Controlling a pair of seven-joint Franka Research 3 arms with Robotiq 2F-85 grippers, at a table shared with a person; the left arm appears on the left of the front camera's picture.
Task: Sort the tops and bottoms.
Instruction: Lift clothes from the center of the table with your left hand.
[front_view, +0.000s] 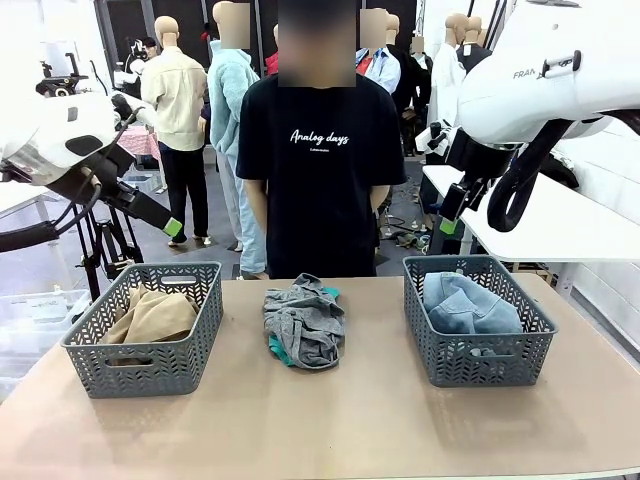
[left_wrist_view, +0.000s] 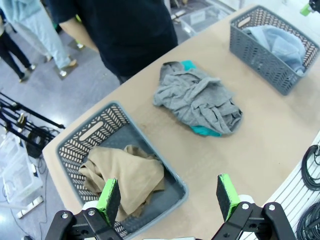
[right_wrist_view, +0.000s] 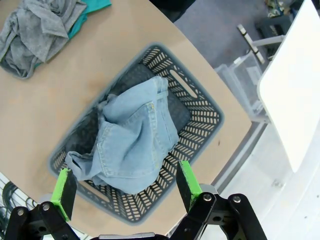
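Observation:
A khaki-tan top (front_view: 152, 318) (left_wrist_view: 125, 175) lies in the left grey basket (front_view: 140, 372) (left_wrist_view: 90, 134). A grey top (front_view: 305, 325) (left_wrist_view: 200, 97) (right_wrist_view: 35, 35) is crumpled mid-table over a teal-green top (front_view: 277, 350) (left_wrist_view: 205, 131) (right_wrist_view: 92, 7). The light blue denim bottoms (front_view: 468, 305) (left_wrist_view: 282, 40) (right_wrist_view: 135, 140) fill the right grey basket (front_view: 480, 370) (left_wrist_view: 260, 55) (right_wrist_view: 210, 107). My left gripper (front_view: 172, 228) (left_wrist_view: 167, 197) hangs open high above the left basket, holding nothing. Above the right basket, my right gripper (front_view: 447, 225) (right_wrist_view: 125, 189) is open too and holds nothing.
A person in a black printed T-shirt (front_view: 320, 170) (left_wrist_view: 125, 30) stands at the table's far edge, arms down. A white table (front_view: 560, 225) (right_wrist_view: 292, 75) stands off to the right. Bare tabletop (front_view: 330, 420) lies between and in front of the baskets.

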